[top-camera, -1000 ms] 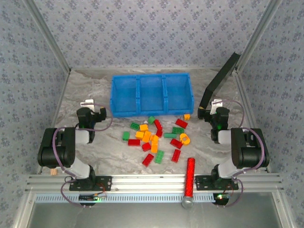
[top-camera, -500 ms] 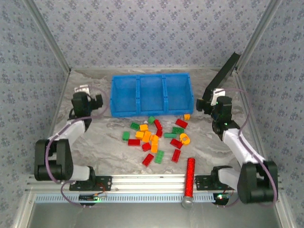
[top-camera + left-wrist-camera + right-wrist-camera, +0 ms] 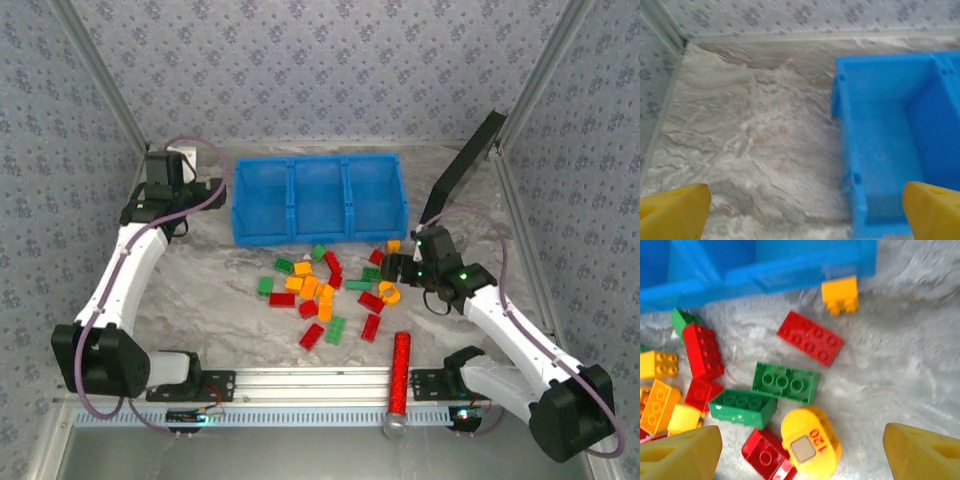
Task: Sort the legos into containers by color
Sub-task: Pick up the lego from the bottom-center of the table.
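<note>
The legos (image 3: 325,290) lie in a loose pile of red, green and orange-yellow bricks in front of the blue tray (image 3: 320,240), whose three containers hold nothing I can see. My right gripper (image 3: 393,268) hovers open over the pile's right side. Between its fingers (image 3: 802,455) sits a rounded yellow piece marked 120 (image 3: 811,442), with a red brick (image 3: 765,457) and two green bricks (image 3: 785,382) beside it. A red brick (image 3: 810,337) and a small orange-yellow one (image 3: 840,295) lie near the tray wall (image 3: 765,277). My left gripper (image 3: 172,168) is open (image 3: 805,215), left of the tray's end wall (image 3: 845,150).
A long red cylinder with a silver base (image 3: 399,375) lies near the front rail. A black panel (image 3: 460,170) leans at the back right. Patterned walls close in the marble table (image 3: 200,290) on three sides.
Both arms have stretched out from their folded pose. The left gripper went back and up beside the tray. The right gripper came left from the wall to above the pile.
</note>
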`<state>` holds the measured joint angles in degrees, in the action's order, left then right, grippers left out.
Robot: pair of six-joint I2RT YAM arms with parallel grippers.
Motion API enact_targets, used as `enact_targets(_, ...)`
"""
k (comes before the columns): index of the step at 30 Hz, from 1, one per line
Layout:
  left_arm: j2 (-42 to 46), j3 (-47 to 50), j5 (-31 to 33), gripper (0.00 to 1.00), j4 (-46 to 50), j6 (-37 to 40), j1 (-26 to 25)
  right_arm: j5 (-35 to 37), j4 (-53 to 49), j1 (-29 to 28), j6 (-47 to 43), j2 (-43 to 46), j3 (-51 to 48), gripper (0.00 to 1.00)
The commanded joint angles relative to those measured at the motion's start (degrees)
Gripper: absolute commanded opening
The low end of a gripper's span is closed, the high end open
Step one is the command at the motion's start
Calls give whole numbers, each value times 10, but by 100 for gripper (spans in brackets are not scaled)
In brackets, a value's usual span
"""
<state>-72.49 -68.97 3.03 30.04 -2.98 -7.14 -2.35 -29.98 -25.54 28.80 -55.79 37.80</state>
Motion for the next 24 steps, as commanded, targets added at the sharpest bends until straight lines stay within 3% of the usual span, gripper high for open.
enact_targets(1, 42, -16, -53, 99, 74, 9, -14, 13, -25, -23, 51, -18, -22, 85)
enact_targets(14, 105, 34, -90, 99, 124, 4, -30, 17, 41, -50, 54, -140, -27, 80)
enact_targets(24, 106, 41, -94, 99, 125, 0, -33, 23, 62, -48, 50, -192, -24, 69)
